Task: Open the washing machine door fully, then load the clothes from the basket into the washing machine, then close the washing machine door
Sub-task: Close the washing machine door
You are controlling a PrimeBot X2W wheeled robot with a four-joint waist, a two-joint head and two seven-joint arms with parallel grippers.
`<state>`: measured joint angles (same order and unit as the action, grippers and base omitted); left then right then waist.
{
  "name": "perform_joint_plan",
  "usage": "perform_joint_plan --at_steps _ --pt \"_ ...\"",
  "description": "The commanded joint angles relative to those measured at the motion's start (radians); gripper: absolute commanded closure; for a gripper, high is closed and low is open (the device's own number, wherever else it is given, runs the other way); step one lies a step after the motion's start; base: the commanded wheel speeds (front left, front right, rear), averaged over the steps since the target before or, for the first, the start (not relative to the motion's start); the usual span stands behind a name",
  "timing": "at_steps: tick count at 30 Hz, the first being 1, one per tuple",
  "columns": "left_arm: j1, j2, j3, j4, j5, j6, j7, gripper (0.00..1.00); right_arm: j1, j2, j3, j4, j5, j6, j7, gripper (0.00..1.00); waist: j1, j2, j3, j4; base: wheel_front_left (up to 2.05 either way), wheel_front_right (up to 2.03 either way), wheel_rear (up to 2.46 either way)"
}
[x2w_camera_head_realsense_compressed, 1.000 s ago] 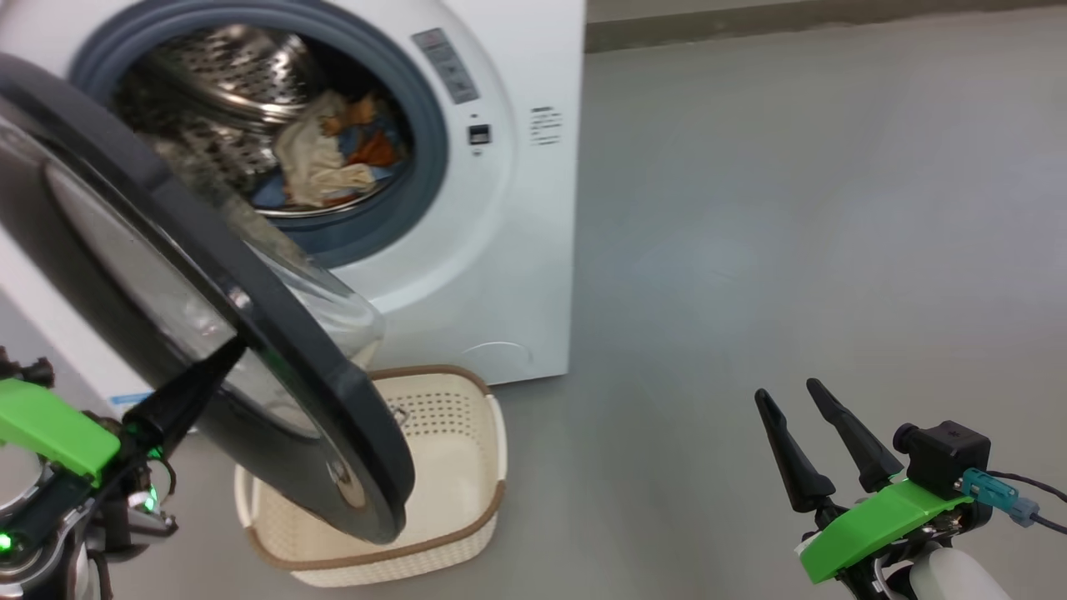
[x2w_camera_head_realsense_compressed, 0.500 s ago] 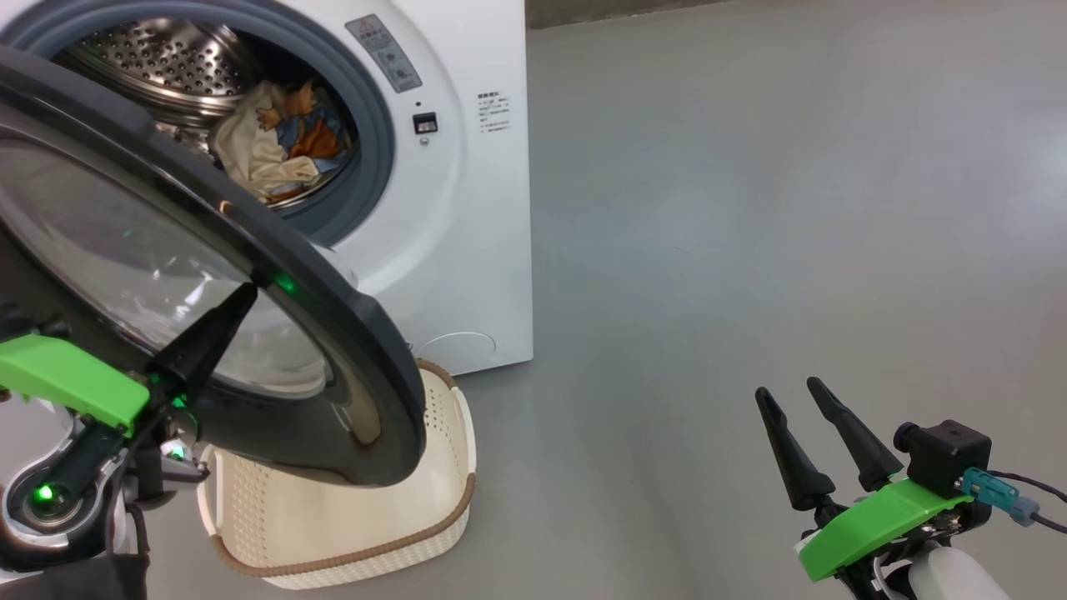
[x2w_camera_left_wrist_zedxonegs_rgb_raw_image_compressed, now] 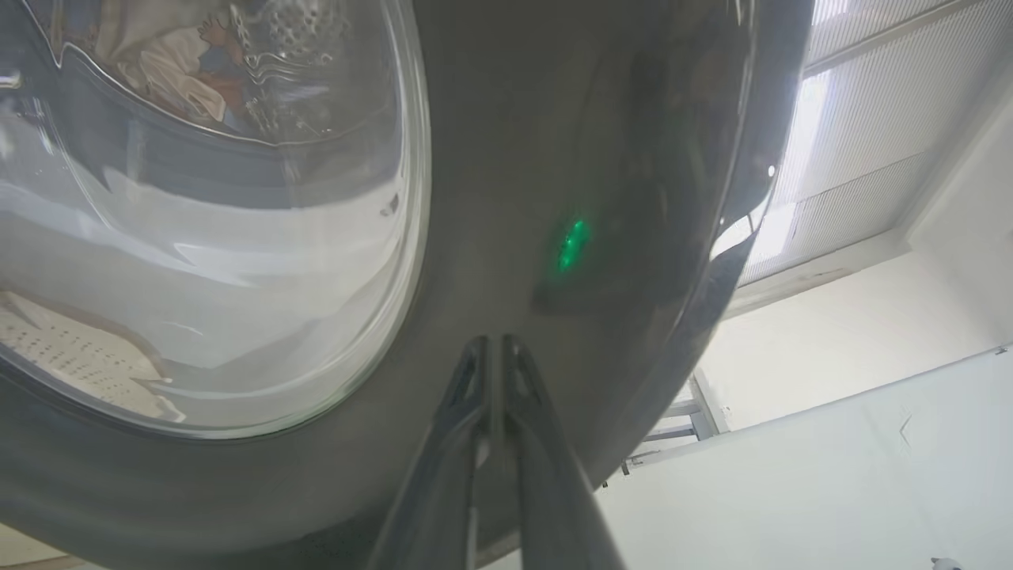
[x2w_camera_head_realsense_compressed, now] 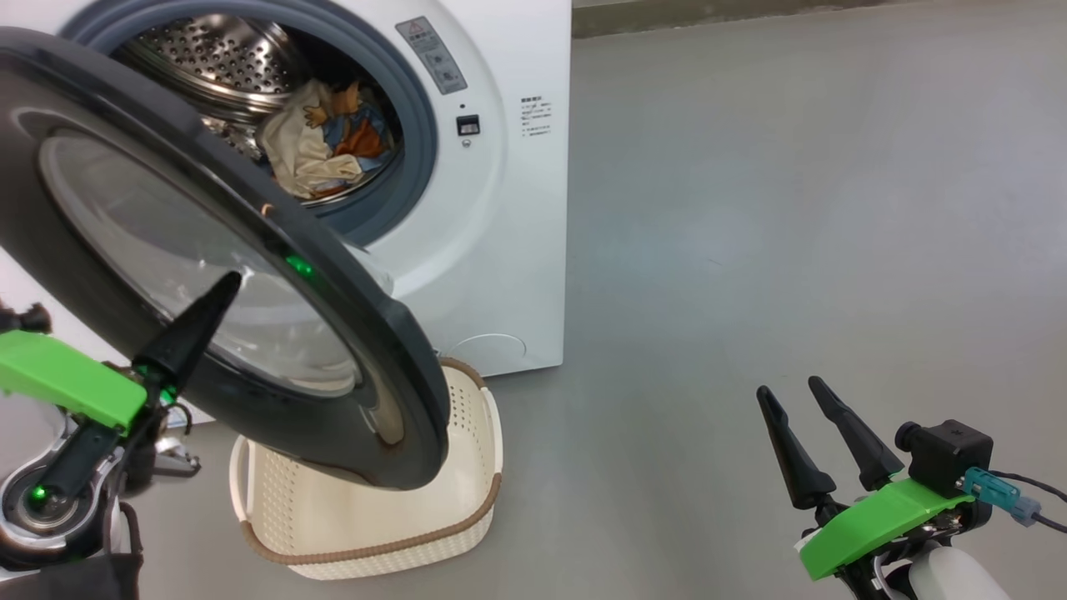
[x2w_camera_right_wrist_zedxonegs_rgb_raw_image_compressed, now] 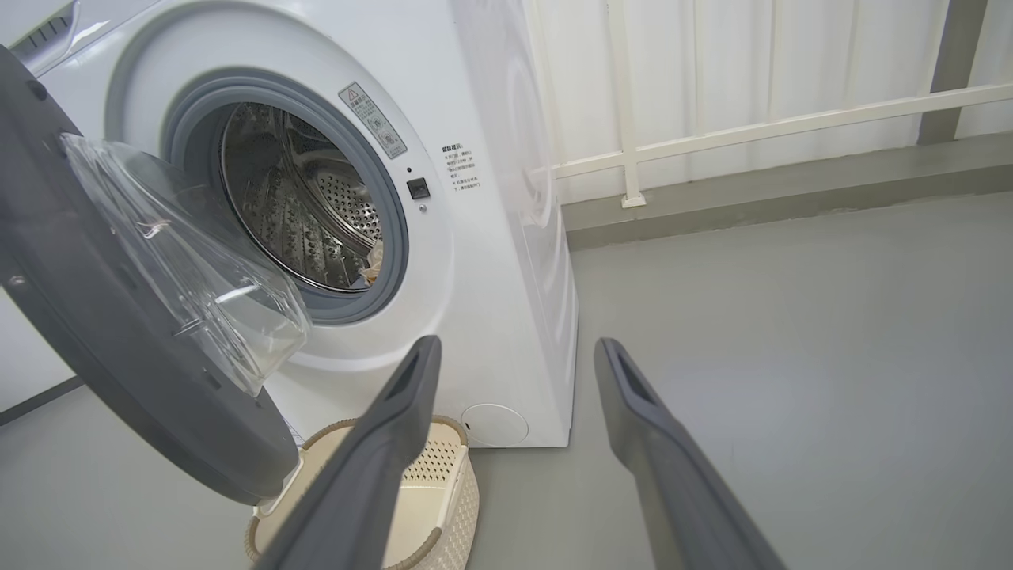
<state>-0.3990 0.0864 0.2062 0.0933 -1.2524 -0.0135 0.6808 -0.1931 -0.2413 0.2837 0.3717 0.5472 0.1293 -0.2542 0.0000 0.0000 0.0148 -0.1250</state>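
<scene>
- Washing machine (x2w_camera_head_realsense_compressed: 500, 250): white front-loader at 11 o'clock in the head view; stands on grey floor (x2w_camera_head_realsense_compressed: 792, 208); steel drum (x2w_camera_head_realsense_compressed: 217, 58) exposed inside the grey gasket (x2w_camera_head_realsense_compressed: 421, 158).
- Washing machine door (x2w_camera_head_realsense_compressed: 396, 367): glossy black, round, standing ajar at an angle to the machine front; it takes up the 9 o'clock side of the head view; its lower edge hangs over the basket.
- Clothes (x2w_camera_head_realsense_compressed: 321, 158): cream, blue and orange fabric lying inside the drum, at 11 o'clock in the head view.
- Basket (x2w_camera_head_realsense_compressed: 492, 487): cream perforated plastic with brown rim, on the floor in front of the machine, at 7 o'clock in the head view; partly covered by the door.
- Left gripper (x2w_camera_head_realsense_compressed: 230, 280): at 8 o'clock in the head view; jaws pressed together, nothing between them; tips point at the door's outer face, on the black ring just beside the glass window (x2w_camera_head_realsense_compressed: 167, 242); contact with the door cannot be confirmed.
- Right gripper (x2w_camera_head_realsense_compressed: 788, 388): at 5 o'clock in the head view, well apart from machine and basket; jaws spread wide, holding nothing.
</scene>
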Motion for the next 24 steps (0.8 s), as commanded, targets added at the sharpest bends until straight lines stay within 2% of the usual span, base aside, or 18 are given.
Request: perform_joint_plan --at_steps 1,2,7,10,18,24 --pt "-0.028 0.046 0.027 -0.037 0.022 -0.017 -0.013 0.44 -0.012 -0.001 0.011 -0.021 -0.004 0.001 -0.008 0.00 0.0000 0.0000 -0.001 0.008 0.00 0.00 0.00" --pt "-0.022 0.051 0.025 -0.042 0.037 -0.027 -0.023 0.00 -0.011 -0.001 0.010 -0.022 -0.005 0.001 -0.008 0.00 0.0000 0.0000 -0.002 0.011 0.00 0.00 0.00" --pt "0.012 0.097 -0.009 -0.081 0.177 -0.087 -0.123 0.00 -0.008 -0.001 0.005 -0.023 -0.005 0.001 -0.008 0.00 0.0000 0.0000 -0.001 0.026 0.00 0.00 0.00" --pt "0.041 0.092 -0.032 -0.101 0.236 -0.105 -0.207 0.00 -0.009 0.001 0.004 -0.024 -0.005 0.001 -0.008 0.00 0.0000 0.0000 -0.001 0.035 0.00 0.00 0.00" --pt "0.132 0.100 -0.137 -0.135 0.460 -0.116 -0.466 0.00 -0.006 0.000 0.001 -0.027 -0.006 0.001 -0.008 0.00 0.0000 0.0000 0.002 0.060 0.00 0.00 0.00" --pt "0.172 0.096 -0.187 -0.107 0.578 -0.117 -0.633 0.00 -0.005 -0.005 0.004 -0.029 -0.005 0.001 -0.008 0.00 0.0000 0.0000 0.002 0.072 0.00 0.00 0.00"
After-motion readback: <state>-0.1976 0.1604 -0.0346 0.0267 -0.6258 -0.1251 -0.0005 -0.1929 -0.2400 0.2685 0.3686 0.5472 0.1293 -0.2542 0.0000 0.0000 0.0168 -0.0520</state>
